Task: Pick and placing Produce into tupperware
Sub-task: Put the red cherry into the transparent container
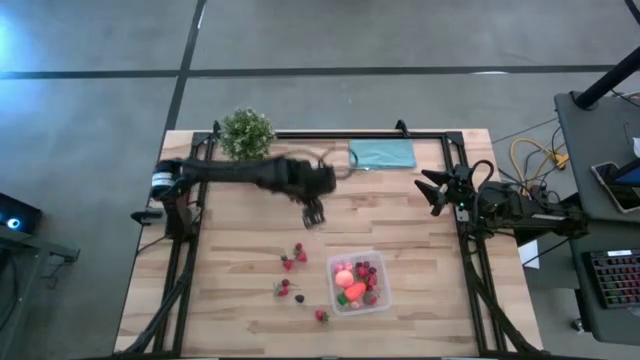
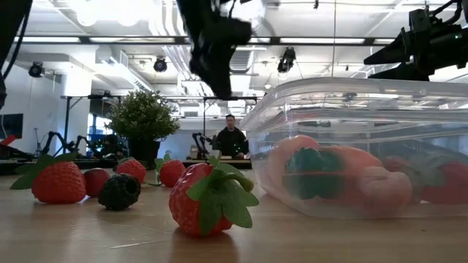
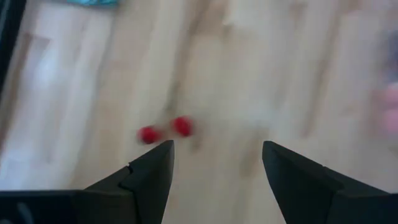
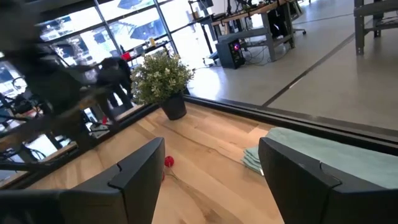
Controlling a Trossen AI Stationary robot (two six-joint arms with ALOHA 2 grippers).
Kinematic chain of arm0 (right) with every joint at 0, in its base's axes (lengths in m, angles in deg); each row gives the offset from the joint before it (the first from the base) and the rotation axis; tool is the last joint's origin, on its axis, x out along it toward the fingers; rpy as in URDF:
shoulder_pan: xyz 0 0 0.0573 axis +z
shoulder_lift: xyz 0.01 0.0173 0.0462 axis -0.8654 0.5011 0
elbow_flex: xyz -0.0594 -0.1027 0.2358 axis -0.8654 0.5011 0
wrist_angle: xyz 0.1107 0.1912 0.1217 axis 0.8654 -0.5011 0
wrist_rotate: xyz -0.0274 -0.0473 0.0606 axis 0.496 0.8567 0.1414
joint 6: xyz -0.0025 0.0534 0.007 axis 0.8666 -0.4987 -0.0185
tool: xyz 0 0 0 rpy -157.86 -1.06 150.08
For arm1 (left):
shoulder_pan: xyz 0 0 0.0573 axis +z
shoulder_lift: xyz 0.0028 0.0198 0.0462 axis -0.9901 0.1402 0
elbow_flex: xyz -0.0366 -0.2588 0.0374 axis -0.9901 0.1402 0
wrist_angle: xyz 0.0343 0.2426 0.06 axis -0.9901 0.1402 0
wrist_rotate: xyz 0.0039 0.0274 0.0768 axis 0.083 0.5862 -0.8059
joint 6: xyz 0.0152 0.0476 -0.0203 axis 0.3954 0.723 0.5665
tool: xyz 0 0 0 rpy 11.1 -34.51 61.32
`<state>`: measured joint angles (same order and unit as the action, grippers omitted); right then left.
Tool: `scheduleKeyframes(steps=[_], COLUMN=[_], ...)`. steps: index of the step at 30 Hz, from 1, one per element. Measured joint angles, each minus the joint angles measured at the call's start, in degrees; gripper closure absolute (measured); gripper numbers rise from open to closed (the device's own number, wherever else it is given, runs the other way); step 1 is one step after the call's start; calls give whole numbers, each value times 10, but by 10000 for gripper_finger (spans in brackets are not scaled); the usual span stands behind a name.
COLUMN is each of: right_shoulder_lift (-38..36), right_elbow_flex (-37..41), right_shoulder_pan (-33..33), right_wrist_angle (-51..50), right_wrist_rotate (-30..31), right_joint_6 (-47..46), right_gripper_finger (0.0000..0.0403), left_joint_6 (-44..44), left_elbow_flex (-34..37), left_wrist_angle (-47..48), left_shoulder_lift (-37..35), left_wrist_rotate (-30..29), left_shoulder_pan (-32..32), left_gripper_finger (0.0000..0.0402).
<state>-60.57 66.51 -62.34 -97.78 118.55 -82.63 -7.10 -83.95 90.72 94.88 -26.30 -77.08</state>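
The clear tupperware (image 1: 359,283) sits near the table's near edge, holding a pink-orange ball (image 1: 344,277), an orange carrot (image 1: 355,292) and red pieces. Several red strawberries (image 1: 299,254) and a dark berry (image 1: 299,298) lie loose on the wood to its left. My left gripper (image 1: 313,214) hangs open and empty above the table's middle, beyond the loose strawberries; its wrist view shows two red pieces (image 3: 165,130) below its open fingers (image 3: 214,168). My right gripper (image 1: 432,193) waits open at the table's right edge. In the low view a strawberry (image 2: 210,197) lies before the tub (image 2: 365,146).
A green potted plant (image 1: 247,132) stands at the far left of the table, and a folded teal cloth (image 1: 383,154) lies at the far edge. A black frame rail (image 1: 320,135) runs round the table. A person (image 2: 232,139) sits in the room beyond.
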Motion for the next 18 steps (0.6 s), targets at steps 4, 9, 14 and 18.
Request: scheduleKeyframes(steps=[4,9,14,18], right_shoulder_lift=[0,0,0,0], right_elbow_flex=[0,0,0,0], right_shoulder_pan=[0,0,0,0], right_wrist_angle=[0,0,0,0], right_wrist_rotate=[0,0,0,0], right_joint_6=[0,0,0,0], right_gripper_finger=[148,150,155,155], left_joint_6=[133,232,285,297], left_elbow_flex=[38,86,137,165], left_wrist_angle=[-2,-30,-124,-184], left_shoulder_lift=[-1,2,2,9], left_wrist_rotate=[27,46,74,82], left_shoulder_pan=[71,123,147,152], left_gripper_finger=[172,172,172,172])
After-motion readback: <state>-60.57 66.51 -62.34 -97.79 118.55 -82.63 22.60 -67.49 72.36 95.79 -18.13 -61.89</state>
